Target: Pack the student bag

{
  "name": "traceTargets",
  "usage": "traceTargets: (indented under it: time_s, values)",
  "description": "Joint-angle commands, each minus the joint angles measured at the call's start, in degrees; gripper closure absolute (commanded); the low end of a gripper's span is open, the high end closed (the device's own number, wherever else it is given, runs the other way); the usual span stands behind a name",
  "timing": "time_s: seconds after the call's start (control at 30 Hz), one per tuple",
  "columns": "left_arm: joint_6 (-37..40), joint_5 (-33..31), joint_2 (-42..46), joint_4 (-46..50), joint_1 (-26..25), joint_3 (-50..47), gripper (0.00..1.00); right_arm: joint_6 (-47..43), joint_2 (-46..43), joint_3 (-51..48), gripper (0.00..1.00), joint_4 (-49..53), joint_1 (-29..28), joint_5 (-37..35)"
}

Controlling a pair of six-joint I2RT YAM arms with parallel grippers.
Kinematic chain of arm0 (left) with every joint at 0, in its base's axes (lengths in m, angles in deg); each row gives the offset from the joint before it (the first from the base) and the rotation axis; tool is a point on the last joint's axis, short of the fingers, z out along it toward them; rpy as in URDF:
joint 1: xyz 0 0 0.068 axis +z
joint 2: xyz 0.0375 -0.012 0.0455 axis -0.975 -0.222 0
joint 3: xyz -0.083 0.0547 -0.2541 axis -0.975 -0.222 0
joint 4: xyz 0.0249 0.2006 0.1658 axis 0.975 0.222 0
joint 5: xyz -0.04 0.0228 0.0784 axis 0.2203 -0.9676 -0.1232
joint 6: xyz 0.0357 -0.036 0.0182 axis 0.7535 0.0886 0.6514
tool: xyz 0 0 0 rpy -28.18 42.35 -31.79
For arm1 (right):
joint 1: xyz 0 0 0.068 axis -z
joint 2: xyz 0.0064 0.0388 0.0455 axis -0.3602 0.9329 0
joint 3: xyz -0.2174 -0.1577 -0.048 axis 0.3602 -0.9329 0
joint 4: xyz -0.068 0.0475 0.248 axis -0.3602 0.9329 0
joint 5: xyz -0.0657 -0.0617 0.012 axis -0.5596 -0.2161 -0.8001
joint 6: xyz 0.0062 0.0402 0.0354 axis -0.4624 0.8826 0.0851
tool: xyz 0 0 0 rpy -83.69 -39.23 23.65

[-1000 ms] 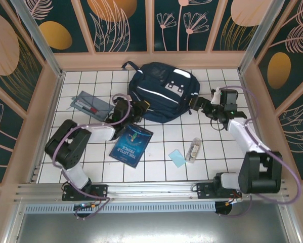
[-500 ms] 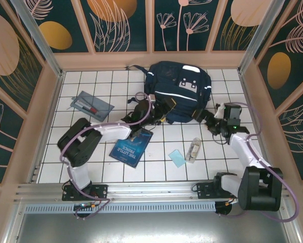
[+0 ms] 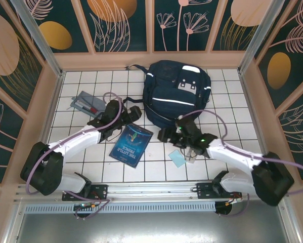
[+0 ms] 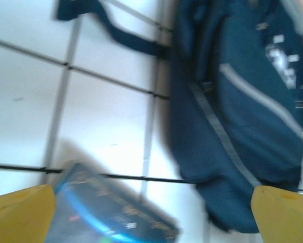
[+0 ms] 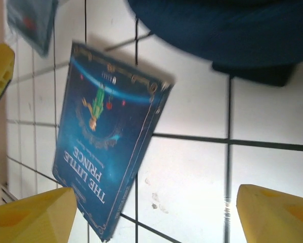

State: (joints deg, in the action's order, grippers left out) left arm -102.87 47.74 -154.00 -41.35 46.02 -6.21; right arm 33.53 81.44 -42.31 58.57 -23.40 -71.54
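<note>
Pulling back from the large navy-blue fabric student bag point(image 3: 176, 93), now sitting at the white tiled bench's point(image 3: 80, 81) 12 o'clock, both arms are leaving it released. Both the left fingers point(image 4: 19, 212) and the right fingers point(image 5: 277, 212) are standing wide and empty, the right ones hovering beside the blue paperback book point(image 3: 132, 145); loading looks next. One each: bag, book, grey pouch point(image 3: 92, 105), pale-blue card point(image 3: 177, 158), clear bottle point(image 3: 193, 149).

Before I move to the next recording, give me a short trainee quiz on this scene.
1. True or false: the book lies inside the student bag.
2. What lies closest to the light-blue card? A) grey pouch B) small clear container C) student bag
3. Fill in: the left gripper and right gripper both have their jaws ____.
Key: 1 false; 2 B; 3 open.
</note>
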Motion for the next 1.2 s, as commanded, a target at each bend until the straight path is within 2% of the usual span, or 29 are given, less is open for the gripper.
traceTargets:
  time_s: [0.0,0.13,0.4,0.57,0.7,0.83,0.9,1.0,1.17]
  values:
    - [3.7,-0.2,1.0,3.7,2.4,-3.7,0.01,3.0,8.6,5.9,0.21,-4.4,-3.5,-3.8]
    - [2.9,2.4,2.3,2.5,6.1,-9.0,0.02,1.2,18.3,11.7,0.23,-3.6,-6.4,-3.8]
    - [3.4,5.5,6.6,2.7,6.5,-15.0,0.01,4.7,28.6,16.2,0.22,-6.0,-8.0,-0.2]
    - [1.9,11.5,6.9,2.8,6.6,-17.5,0.05,3.4,32.2,20.8,0.21,-9.1,-6.6,0.4]
    - [-2.5,18.2,7.3,-1.3,6.5,-20.5,0.13,2.5,35.5,24.1,0.21,-13.8,-3.5,2.8]
    - [-7.2,21.2,10.4,-4.5,6.5,-22.9,0.17,-0.9,38.6,28.5,0.21,-16.5,-1.5,5.2]
    - [-7.0,19.7,12.8,-3.1,6.5,-23.4,0.21,-5.5,40.0,32.2,0.19,-14.1,-0.8,6.8]
    - [-4.2,14.2,15.6,3.7,6.5,-22.6,0.21,-11.0,39.6,34.7,0.17,-7.1,-0.3,5.6]
    - [-5.2,11.8,16.8,3.2,6.5,-24.6,0.24,-12.8,34.8,30.3,0.17,-0.1,-0.2,5.2]
